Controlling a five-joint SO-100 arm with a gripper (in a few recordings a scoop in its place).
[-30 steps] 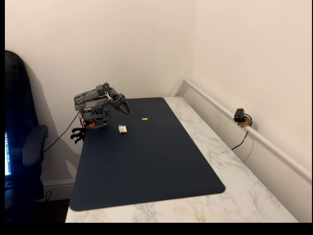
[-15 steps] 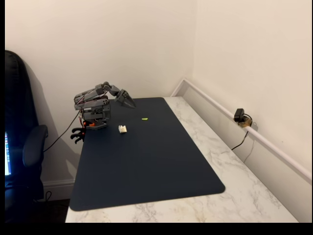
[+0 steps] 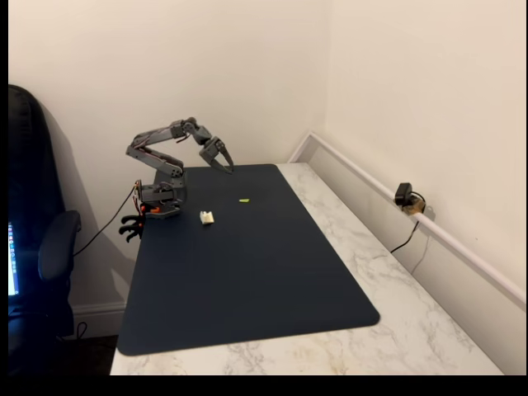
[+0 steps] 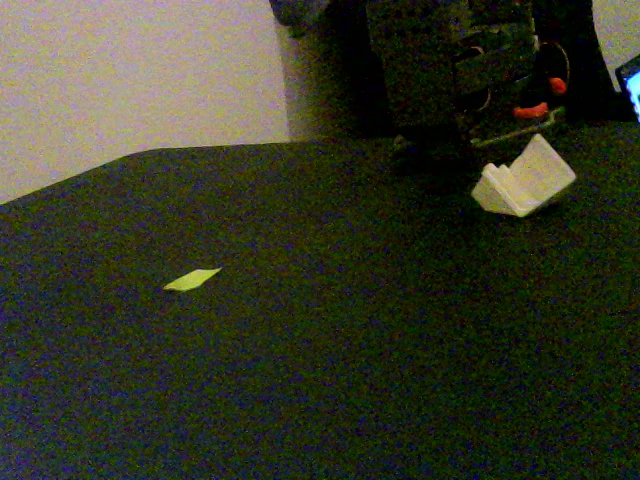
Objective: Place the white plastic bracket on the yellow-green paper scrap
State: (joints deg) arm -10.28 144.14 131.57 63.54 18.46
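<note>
light: soft, even | shadows: faint | low view: dim, grainy, blurred

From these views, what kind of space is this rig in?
Probably a home office corner: a marble-look desk with a dark mat, an office chair beside it, and plain walls with a plug adapter at the rail.

Hand [image 3: 224,162] state too small

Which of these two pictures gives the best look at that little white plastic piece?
The low, close fixed view: the small white angular plastic bracket looks large there, its folded shape clear. The wide fixed view shows it as a tiny white speck on the dark mat.
</note>
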